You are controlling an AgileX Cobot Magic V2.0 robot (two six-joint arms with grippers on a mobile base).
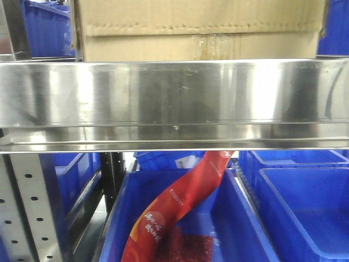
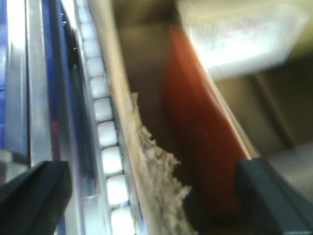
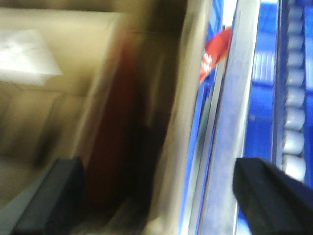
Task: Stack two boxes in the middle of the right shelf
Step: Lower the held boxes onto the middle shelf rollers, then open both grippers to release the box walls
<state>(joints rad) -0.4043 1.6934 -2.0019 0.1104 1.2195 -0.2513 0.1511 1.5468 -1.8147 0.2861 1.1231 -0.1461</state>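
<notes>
A brown cardboard box (image 1: 196, 27) with a jagged flap seam stands on the shiny steel shelf (image 1: 174, 103); only its lower part shows. No gripper shows in the front view. In the blurred left wrist view, my left gripper (image 2: 151, 200) is open, its dark fingers (image 2: 29, 196) wide apart on either side of a torn box wall (image 2: 146, 161). A reddish panel (image 2: 195, 122) lies inside the box. In the right wrist view, my right gripper (image 3: 156, 196) is open, its fingers (image 3: 274, 196) astride the box wall (image 3: 181, 147). A second box cannot be told apart.
Blue plastic bins (image 1: 305, 213) sit below the shelf, one holding a long red packet (image 1: 174, 207). A grey perforated upright (image 1: 27, 207) stands at the left. A white roller track (image 2: 105, 132) runs beside the box. Another blue bin (image 1: 46, 27) is behind.
</notes>
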